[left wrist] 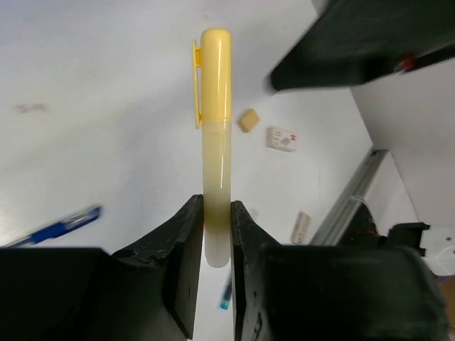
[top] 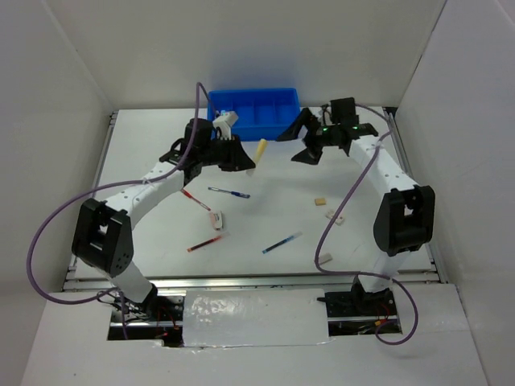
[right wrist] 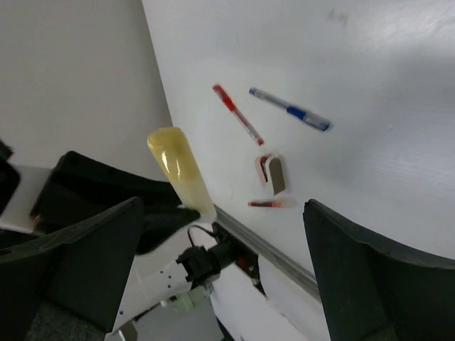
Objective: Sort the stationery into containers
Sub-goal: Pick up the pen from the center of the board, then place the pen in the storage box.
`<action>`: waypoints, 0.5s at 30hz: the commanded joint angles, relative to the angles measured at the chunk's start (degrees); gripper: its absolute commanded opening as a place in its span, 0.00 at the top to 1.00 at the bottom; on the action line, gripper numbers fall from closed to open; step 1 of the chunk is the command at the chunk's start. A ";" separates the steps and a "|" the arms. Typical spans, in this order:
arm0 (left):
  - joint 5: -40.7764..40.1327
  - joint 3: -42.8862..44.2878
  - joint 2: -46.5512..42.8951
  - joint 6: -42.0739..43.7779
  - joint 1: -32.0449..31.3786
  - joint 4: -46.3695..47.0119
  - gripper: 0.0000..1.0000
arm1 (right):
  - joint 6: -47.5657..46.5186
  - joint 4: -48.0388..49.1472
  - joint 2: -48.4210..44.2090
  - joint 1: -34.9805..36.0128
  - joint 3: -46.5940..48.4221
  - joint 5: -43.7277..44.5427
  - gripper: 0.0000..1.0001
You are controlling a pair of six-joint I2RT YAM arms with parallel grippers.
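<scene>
Yellowish capped plastic highlighter (left wrist: 215, 121) clamped by left gripper (left wrist: 217, 213), carry step likely; right gripper (right wrist: 222, 209) wide open, empty. Next: reach blue four-compartment plastic tray (top: 251, 91), release into a compartment.

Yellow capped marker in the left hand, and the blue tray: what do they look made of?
The pale yellow capped marker looks like plastic: glossy highlight stripe, translucent barrel, moulded clip. The blue compartmented tray also seems moulded plastic, with even colour and thin dividers; its finish is unclear.
</scene>
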 commanded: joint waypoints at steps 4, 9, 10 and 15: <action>-3.44 7.24 -0.23 6.98 8.76 -4.22 1.00 | -8.64 -2.58 -4.95 -14.70 6.97 -1.94 0.00; -21.19 23.49 11.45 16.28 11.93 -2.74 1.00 | -21.48 -5.13 -11.35 -17.54 1.97 0.24 0.02; -23.66 25.18 13.47 16.74 12.37 -0.98 1.00 | -22.01 -4.70 -12.42 -17.80 -1.00 1.38 0.03; -29.38 42.98 31.39 17.80 13.78 3.52 1.00 | -22.28 -0.57 -21.37 -18.86 -9.90 2.19 0.03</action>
